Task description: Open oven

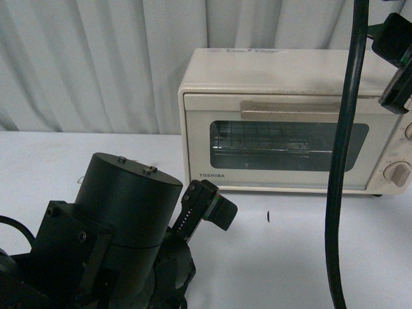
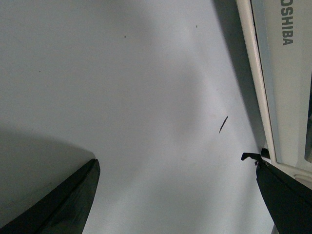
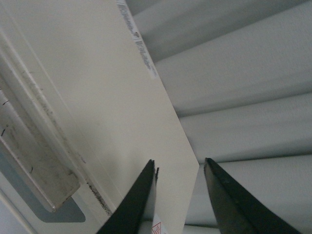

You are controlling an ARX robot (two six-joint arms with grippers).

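The cream-white oven (image 1: 283, 138) stands at the back right of the table with its glass door closed. Its beige bar handle (image 1: 290, 108) runs along the top of the door. My left gripper (image 1: 209, 205) is low over the table in front of the oven's left corner, open and empty. In the left wrist view the open gripper (image 2: 178, 195) frames bare tabletop, with the oven's lower edge (image 2: 285, 73) beside one finger. My right gripper (image 1: 398, 77) hangs above the oven's top right corner. The right wrist view shows that gripper (image 3: 178, 187) open over the oven top (image 3: 107, 112), with the handle (image 3: 34, 161) off to one side.
A thick black cable (image 1: 341, 167) hangs down in front of the oven's right part. Two round knobs (image 1: 397, 174) sit on the oven's right side. A pleated white curtain (image 1: 96, 64) closes the back. A small dark mark (image 1: 267, 215) lies on the white table (image 1: 270, 257).
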